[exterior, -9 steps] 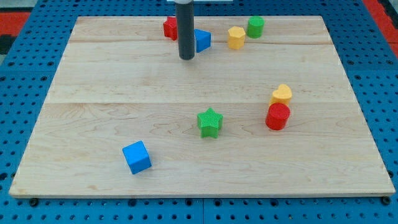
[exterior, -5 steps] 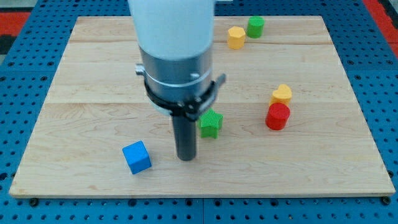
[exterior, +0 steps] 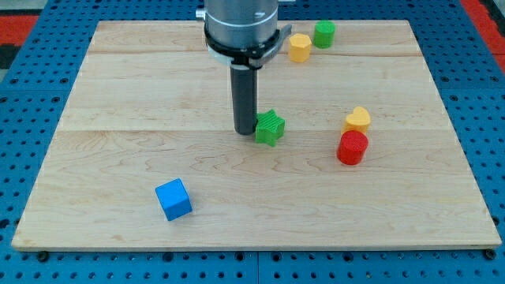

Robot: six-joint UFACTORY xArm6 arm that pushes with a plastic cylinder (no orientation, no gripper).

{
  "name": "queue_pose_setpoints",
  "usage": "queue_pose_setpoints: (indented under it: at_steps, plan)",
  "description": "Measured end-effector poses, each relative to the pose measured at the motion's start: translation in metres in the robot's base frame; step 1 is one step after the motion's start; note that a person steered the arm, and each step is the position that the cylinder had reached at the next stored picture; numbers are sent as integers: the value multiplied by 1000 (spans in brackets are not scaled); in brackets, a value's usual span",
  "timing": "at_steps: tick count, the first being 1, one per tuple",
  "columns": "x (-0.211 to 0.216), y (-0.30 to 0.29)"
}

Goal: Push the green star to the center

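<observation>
Where my tip (exterior: 245,132) meets the table (exterior: 118,95), set down just at the view's left of the green star (exterior: 270,127), so close that touching or a hair apart cannot be told. Upright above it, the dark rod (exterior: 244,99), rising into the grey arm body (exterior: 241,24) at the view's top. Claw state: cannot tell wide or narrow, with only the straight rod showing and nothing held.

Lying flat near the middle of the table, a little toward the view's top and right of dead centre, the green star. About as wide as long, so no long axis to make out. One arm pointing roughly toward the view's top, leaning slightly right; another reaching toward the view's left, at my tip. Finer detail of the arms too small to tell.

Well apart at the view's right, a yellow heart-shaped block (exterior: 357,120) with a red cylinder (exterior: 352,147) just below it, touching or nearly so. Near the view's top edge, right of the arm body, a yellow block (exterior: 299,47), perhaps six-sided, and just beside it on the right a green cylinder (exterior: 324,33). Toward the view's bottom left, well apart from everything else, a blue cube (exterior: 173,199) turned slightly askew to the table's edge.
</observation>
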State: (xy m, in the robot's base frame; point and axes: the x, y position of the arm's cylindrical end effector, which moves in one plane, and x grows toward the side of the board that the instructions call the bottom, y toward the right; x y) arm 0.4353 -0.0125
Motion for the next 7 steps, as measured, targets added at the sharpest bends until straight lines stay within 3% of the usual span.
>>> queue_pose_setpoints:
  at_steps: [3, 7]
  plan:
    - [60, 34]
    - [-20, -2]
